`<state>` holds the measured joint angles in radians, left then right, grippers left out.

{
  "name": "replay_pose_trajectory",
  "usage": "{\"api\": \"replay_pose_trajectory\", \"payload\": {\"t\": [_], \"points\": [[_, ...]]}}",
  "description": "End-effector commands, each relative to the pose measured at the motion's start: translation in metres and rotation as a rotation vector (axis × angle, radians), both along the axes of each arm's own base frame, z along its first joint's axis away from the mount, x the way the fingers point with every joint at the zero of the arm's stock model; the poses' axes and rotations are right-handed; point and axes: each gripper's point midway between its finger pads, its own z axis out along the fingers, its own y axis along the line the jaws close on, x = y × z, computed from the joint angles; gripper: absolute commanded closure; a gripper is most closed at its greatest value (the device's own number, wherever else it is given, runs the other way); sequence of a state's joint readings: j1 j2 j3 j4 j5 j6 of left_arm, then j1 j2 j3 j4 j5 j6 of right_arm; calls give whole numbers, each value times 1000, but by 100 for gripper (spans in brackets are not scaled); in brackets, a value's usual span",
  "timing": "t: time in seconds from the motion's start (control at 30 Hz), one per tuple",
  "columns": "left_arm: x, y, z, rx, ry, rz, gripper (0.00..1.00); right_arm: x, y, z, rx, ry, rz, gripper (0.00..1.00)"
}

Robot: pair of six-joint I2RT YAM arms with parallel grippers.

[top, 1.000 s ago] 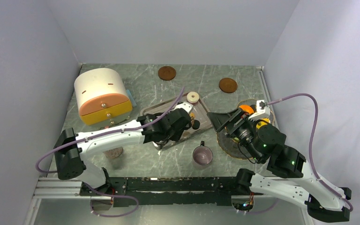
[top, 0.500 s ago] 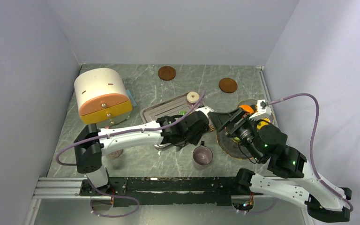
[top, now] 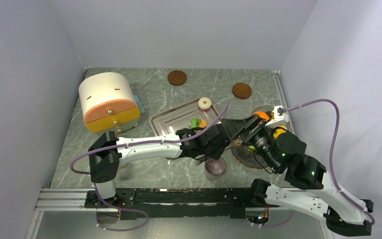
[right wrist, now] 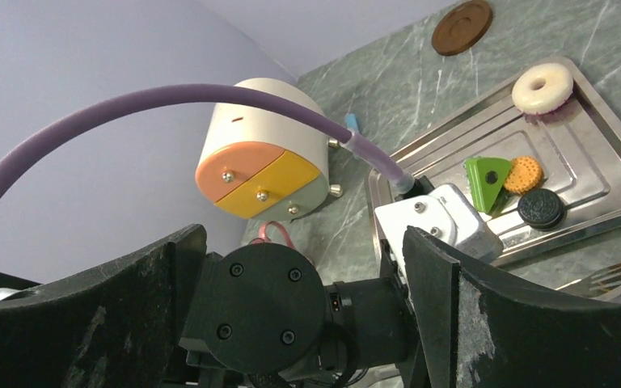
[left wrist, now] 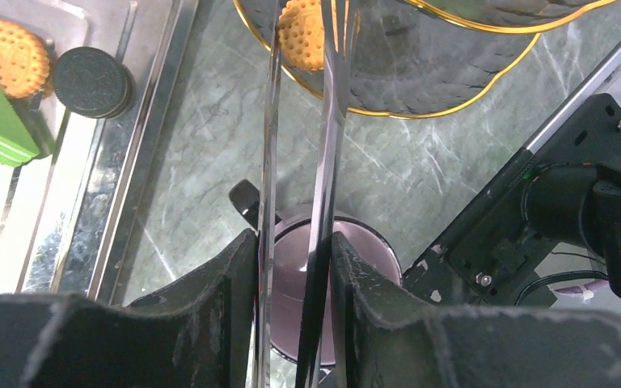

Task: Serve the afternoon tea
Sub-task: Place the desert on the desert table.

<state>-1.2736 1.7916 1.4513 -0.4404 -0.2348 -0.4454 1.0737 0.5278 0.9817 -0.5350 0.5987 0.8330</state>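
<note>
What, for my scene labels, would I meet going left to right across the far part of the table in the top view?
Drawer box → brown coaster → cream ring → second brown coaster.

The right pincer stands wide, its two dark fingers filling the lower left and lower right corners. Between them sits the left arm's wrist, black and round. On it is a white block, where a purple cable arcs in from the left edge. At the right, a steel tray lies on the green marbled counter. It holds a cream ring in its upper corner. Lower down, a green wedge, an orange biscuit and a black sandwich biscuit lie close together. A domed cream box with orange and yellow fronts sits upper centre. A brown disc lies at the top edge.
</note>
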Motion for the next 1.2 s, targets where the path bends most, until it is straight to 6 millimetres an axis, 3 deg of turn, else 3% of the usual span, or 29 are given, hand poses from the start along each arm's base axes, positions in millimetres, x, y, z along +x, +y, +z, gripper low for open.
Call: {"api": "replay_pose_trajectory", "payload": {"t": [0.0, 0.5, 0.77, 1.17], "points": [[-3, -30, 25, -115, -17, -36, 63, -1, -7, 19, 48, -31, -13, 4], [-17, -60, 9, -117, 6, -96, 63, -2, -10, 24, 51, -37, -14, 4], [-28, -69, -1, -100, 18, -120, 58, -2, -9, 22, 52, -36, -13, 4], [-29, -71, -1, -97, 14, -121, 47, -2, -10, 21, 54, -35, -18, 4]]}}
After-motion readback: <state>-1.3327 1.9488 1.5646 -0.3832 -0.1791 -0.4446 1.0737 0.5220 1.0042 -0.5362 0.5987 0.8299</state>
